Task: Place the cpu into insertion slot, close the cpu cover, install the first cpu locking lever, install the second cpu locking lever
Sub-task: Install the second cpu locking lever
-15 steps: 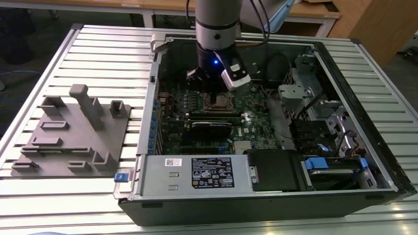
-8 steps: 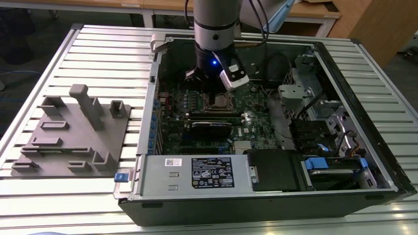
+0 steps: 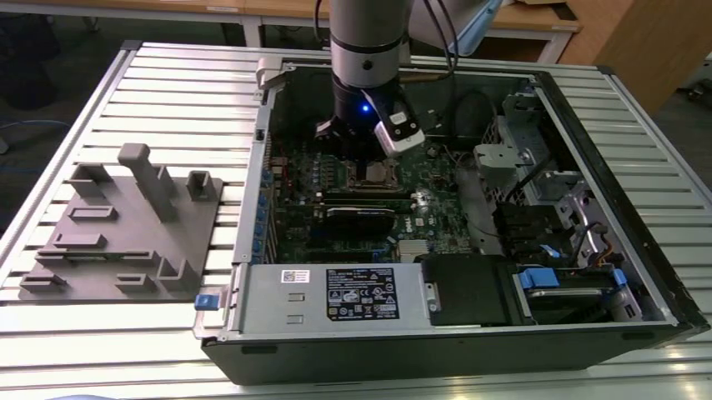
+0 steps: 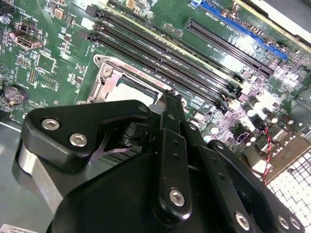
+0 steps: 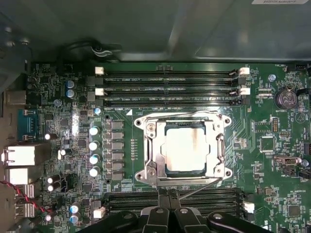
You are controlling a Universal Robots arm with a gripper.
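The cpu (image 5: pixel 185 149) sits in the insertion slot (image 5: pixel 146 150) under the closed cpu cover (image 5: pixel 214 148), just beyond my gripper (image 5: pixel 167 213), whose fingers look pressed together on nothing, near a thin lever (image 5: pixel 199 188).

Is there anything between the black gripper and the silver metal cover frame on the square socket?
Only a thin lever stands between them. In the first wrist view the black gripper sits just beside the thin silver metal cover frame, which lies flat around the silver-grey square chip; a thin wire lever runs across the green board between them.
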